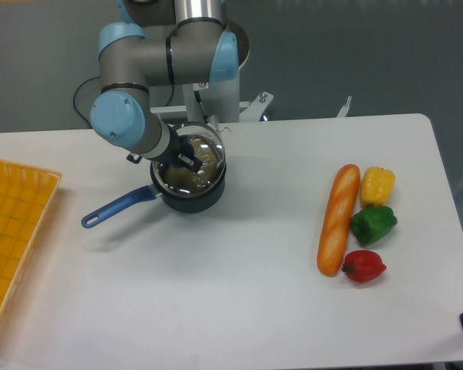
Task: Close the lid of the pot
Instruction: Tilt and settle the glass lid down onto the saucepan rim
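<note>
The dark navy pot (191, 197) stands at the back left of the white table, its long blue handle (116, 209) pointing to the front left. The clear glass lid (209, 156) lies over the pot's mouth, tilted, with its far rim raised above the pot. My gripper (187, 157) reaches in from the left and is shut on the lid's blue centre knob, which its dark fingers mostly hide.
An orange basket (11, 231) sits at the left table edge. At the right lie a long orange bread loaf (338, 219), a yellow pepper (376, 185), a green pepper (373, 224) and a red pepper (363, 266).
</note>
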Controlling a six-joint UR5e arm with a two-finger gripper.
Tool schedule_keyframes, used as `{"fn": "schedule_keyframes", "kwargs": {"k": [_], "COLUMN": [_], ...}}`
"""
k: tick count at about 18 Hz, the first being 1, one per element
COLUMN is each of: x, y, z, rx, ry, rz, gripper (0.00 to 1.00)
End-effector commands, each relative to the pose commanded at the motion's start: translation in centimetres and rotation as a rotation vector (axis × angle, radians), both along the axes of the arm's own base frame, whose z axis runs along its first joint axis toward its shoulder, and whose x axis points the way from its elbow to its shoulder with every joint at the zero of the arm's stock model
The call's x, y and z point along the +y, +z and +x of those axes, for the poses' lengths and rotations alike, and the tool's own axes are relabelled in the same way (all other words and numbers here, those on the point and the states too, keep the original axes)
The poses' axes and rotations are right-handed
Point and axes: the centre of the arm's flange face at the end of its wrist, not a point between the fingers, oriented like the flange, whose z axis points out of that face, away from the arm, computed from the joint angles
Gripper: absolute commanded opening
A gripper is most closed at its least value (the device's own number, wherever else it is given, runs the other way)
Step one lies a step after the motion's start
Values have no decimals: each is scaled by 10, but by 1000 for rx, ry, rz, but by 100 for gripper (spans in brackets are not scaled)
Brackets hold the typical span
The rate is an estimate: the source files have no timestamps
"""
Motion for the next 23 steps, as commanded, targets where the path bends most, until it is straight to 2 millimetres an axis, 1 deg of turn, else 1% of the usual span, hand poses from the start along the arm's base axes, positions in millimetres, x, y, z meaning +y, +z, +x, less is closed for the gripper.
{"fn": "schedule_keyframes", "kwargs": {"k": [13, 15, 17, 21, 23], "x": [1, 1, 2, 2, 2], "y": [-8, -9, -9, -8, -7], "z": [-3, -3, -2, -1, -1], "rx": [12, 11, 11, 12, 12], "ry": [-7, -7, -11, -16, -16], "rz": [-25, -27, -27, -26, -25], "gripper": [46, 49, 49, 58, 66]}}
